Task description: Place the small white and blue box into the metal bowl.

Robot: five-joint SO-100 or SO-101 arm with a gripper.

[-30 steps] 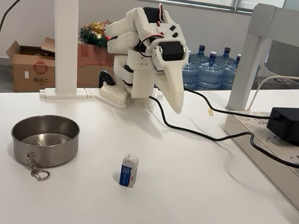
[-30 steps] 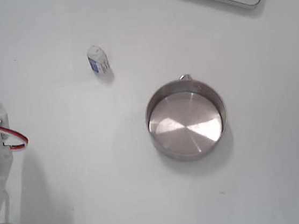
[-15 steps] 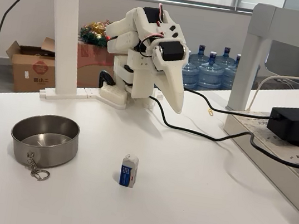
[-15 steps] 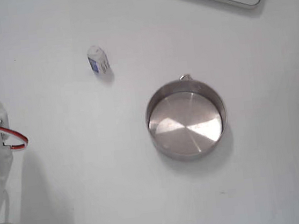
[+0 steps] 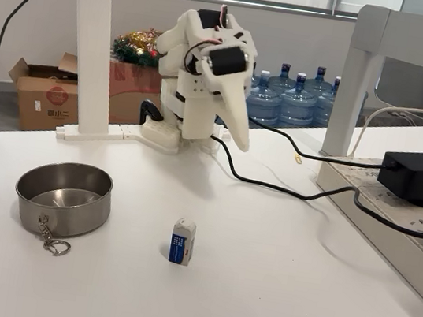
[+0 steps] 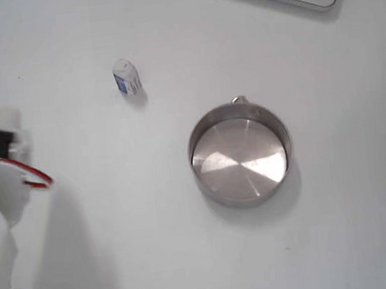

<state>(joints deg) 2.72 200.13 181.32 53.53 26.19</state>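
Moved: arm swung slightly left, box (image 5: pixel 182 241) and bowl (image 5: pixel 63 198) unchanged | claw (image 5: pixel 238 140) fingers together, empty | risk: toppling upright box centre-frame on surface (image 5: pixel 271 295)

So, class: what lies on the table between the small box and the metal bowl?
Nothing: in both fixed views, bare white table separates the small white and blue box from the metal bowl.
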